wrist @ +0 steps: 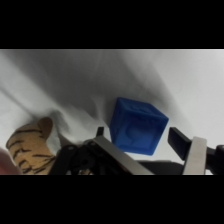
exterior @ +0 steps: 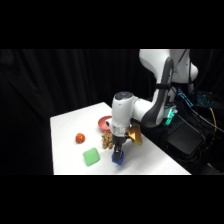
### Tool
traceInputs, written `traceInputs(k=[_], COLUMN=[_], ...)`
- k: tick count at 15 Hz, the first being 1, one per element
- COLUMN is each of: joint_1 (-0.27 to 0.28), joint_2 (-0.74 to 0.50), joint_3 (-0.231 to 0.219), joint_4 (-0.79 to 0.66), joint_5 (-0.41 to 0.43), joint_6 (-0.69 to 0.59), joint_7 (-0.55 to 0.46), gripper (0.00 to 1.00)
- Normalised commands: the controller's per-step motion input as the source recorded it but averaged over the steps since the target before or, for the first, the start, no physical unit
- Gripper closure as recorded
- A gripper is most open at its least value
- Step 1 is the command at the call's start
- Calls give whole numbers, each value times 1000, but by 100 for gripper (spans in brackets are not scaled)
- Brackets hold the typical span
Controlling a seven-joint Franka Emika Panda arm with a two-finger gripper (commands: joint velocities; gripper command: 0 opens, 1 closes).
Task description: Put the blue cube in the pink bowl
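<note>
Near the table's (exterior: 150,162) front edge the gripper (exterior: 118,154) comes straight down onto the cube (exterior: 118,159), which sits on the white surface. From the wrist, the cube (wrist: 137,126) lies between the two fingers (wrist: 178,140), which are spread a little wider than it. One finger is close by its right side with a thin gap showing, and the other is plainly in view near its lower left edge. Whether either pad actually touches the cube cannot be told. The cube has a shallow raised pattern on its faces, too blurred to read as writing.

The bowl (exterior: 105,122) stands farther back on the table, partly hidden behind the arm's white wrist. What can be seen of its inside shows nothing in it.

A green block (exterior: 91,157) lies just left of the cube, apart from it. A small orange-red ball (exterior: 80,138) sits farther left and back. A tiger-striped toy (exterior: 107,141) rests between the bowl and the cube, and shows again at the wrist view's lower left (wrist: 29,149). A yellow-brown part of the arm shows right of the gripper, its shape unclear.
</note>
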Motion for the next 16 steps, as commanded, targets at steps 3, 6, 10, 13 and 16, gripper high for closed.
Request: traceInputs(k=[3,6,10,13,16], joint_1=[250,200,163,109,73], joint_2=[110,60,-2,-75,-264], joint_3=[-206,-154,-140,-110,-66], joint_4=[137,115,73,23,-96], joint_5=[-27,-39,-67,-94,-129], joint_6=[-57,-88,-94,-130,-210], joint_7=[162,153,155,115,46], gripper=[0,26,58,71,77])
